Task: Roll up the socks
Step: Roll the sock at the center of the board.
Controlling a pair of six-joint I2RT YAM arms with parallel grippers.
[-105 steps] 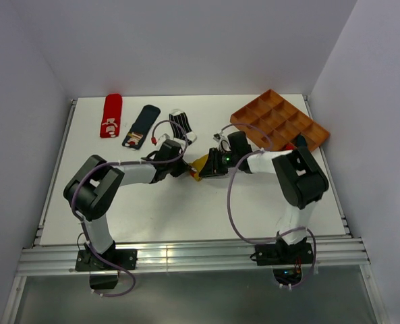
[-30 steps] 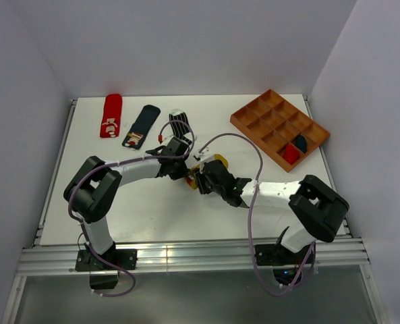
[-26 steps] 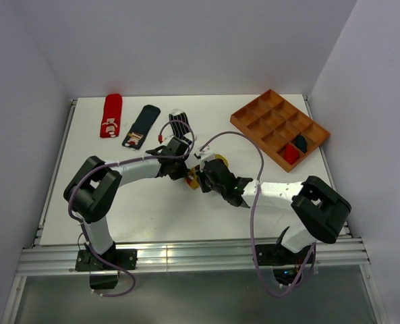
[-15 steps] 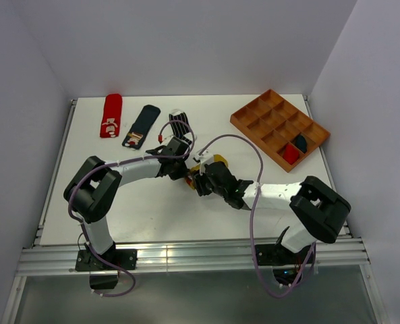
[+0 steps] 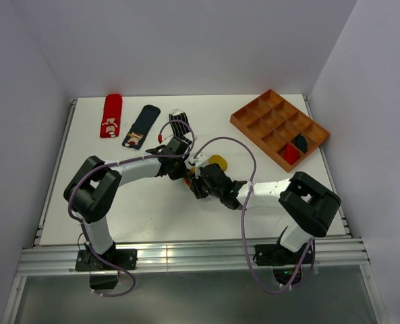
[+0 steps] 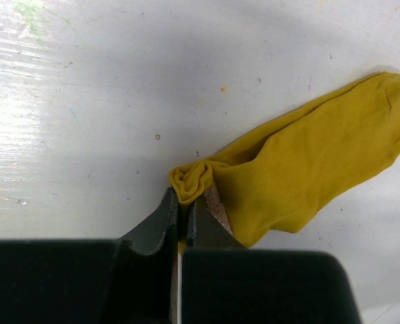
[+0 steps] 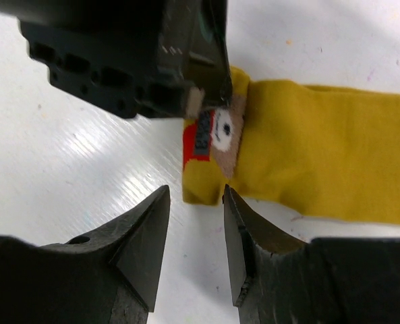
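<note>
Left gripper [image 6: 185, 202] is seen clenched on the bunched end of the mustard yellow sock [image 6: 307, 169]. The rest of that sock is laid flat on the white tabletop [image 6: 85, 81], stretched away ahead and to the right of the fingertips in the left wrist view. A small brown, white and red patch [image 7: 216, 131] is shown on the sock right at the pinched spot. Right gripper [image 7: 194, 199] is released, its jaws parted, and the sock's near corner is seen just ahead of the gap, not pinched. Beyond the left gripper, toward the far edge, a red sock with white marks [image 5: 110, 116], a navy sock with a patch [image 5: 140, 126] and a black-and-white striped sock [image 5: 179, 123] are laid out flat. Well apart from the right gripper, off to its right, a wooden tray [image 5: 267, 111] is set, with a rolled red sock [image 5: 289, 154] and a plain navy sock [image 5: 300, 142] tucked in adjoining compartments.
</note>
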